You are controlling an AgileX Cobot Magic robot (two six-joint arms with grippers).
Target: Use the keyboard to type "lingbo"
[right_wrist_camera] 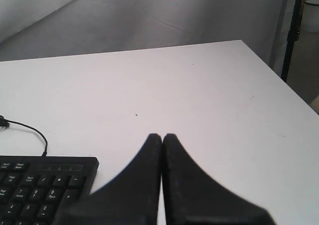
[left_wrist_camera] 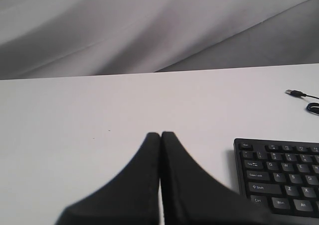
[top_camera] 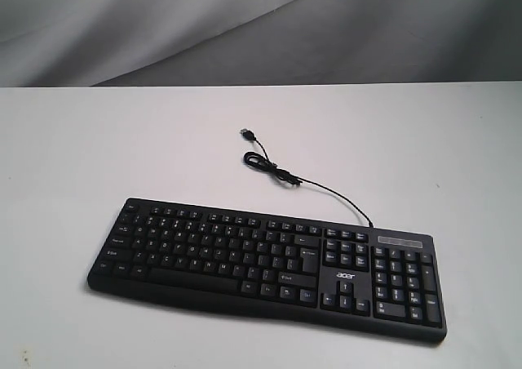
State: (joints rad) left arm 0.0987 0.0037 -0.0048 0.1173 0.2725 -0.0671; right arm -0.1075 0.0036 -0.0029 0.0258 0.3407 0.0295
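Observation:
The black keyboard [top_camera: 269,260] with white legends and an "acer" logo lies on the white table [top_camera: 98,148], angled slightly, number pad at the right. Its thin black USB cable [top_camera: 281,175] curls away behind it. Neither arm shows in the exterior view. My left gripper [left_wrist_camera: 160,134] is shut with nothing in it, beside the keyboard's Esc corner [left_wrist_camera: 279,177] and apart from it. My right gripper [right_wrist_camera: 162,136] is likewise shut and holds nothing, beside the number-pad corner [right_wrist_camera: 45,182].
The USB plug [left_wrist_camera: 295,92] lies loose on the table behind the keyboard. The table's right edge [right_wrist_camera: 279,83] drops off near a dark stand [right_wrist_camera: 294,26]. A grey cloth backdrop [top_camera: 261,26] hangs behind the table.

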